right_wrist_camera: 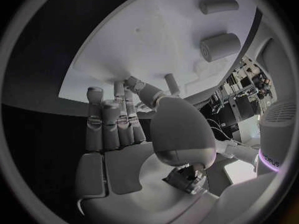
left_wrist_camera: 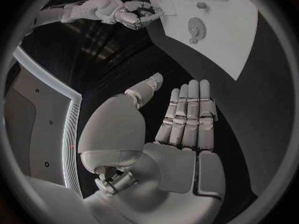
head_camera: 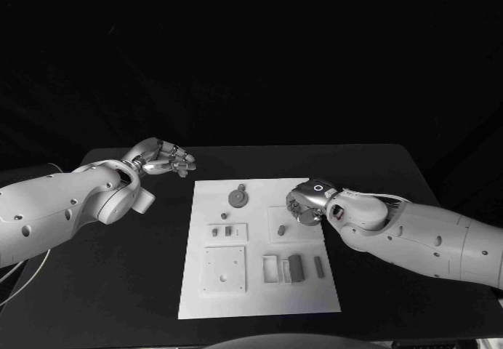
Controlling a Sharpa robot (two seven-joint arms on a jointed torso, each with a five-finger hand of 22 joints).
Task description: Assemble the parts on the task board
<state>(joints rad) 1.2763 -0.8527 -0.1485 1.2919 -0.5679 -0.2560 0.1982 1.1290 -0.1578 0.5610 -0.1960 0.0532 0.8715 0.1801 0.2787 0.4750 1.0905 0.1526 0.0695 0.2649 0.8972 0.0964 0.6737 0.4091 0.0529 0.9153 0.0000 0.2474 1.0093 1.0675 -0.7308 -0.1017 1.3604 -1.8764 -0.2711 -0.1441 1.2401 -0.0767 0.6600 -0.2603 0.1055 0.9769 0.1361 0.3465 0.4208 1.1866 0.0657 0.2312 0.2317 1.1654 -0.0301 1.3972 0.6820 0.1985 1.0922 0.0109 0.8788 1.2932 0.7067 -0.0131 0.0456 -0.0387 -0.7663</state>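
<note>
My left hand [head_camera: 159, 157] hovers spread over the bare table [head_camera: 126, 247], left of the task board [head_camera: 262, 291]. My right hand [head_camera: 310, 203] reaches onto the board's right side; whether it pinches a part, I can't tell.

The head view looks steeply down on the flat white rectangular task board [head_camera: 262, 251] from above. Each wrist view sits close behind its own hand, facing that board [left_wrist_camera: 218, 30] [right_wrist_camera: 143, 40], which all three views share.
</note>
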